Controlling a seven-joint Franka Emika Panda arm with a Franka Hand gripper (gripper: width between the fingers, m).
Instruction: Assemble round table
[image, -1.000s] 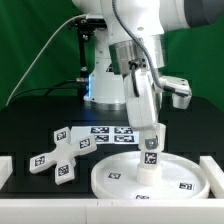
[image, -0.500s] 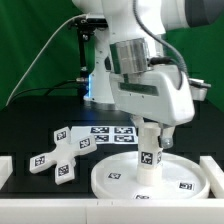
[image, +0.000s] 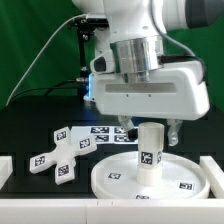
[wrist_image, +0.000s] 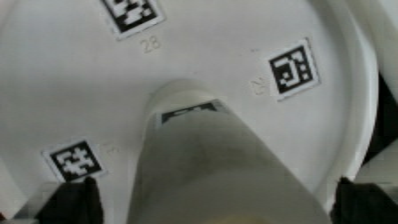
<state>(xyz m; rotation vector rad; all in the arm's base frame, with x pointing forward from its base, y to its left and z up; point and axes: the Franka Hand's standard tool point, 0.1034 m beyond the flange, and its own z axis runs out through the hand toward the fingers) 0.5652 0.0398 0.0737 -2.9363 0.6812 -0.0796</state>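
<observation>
Two dark fingers (wrist_image: 75, 196) of the gripper (image: 151, 128) stand spread wide, one on either side of the post (image: 150, 156), level with its upper end; a gap shows on both sides, so they hold nothing. The post stands directly under the hand, upright, with its long axis vertical and its base near the middle of the round disc (image: 113, 178), which lies flat at the near edge of the table. The arm reaches down from above with its wrist pointing straight down. The cross-shaped foot piece (image: 58, 152) rests tilted at the exterior view's left, well apart from the disc, with the marker board (image: 108, 131) just beyond.
</observation>
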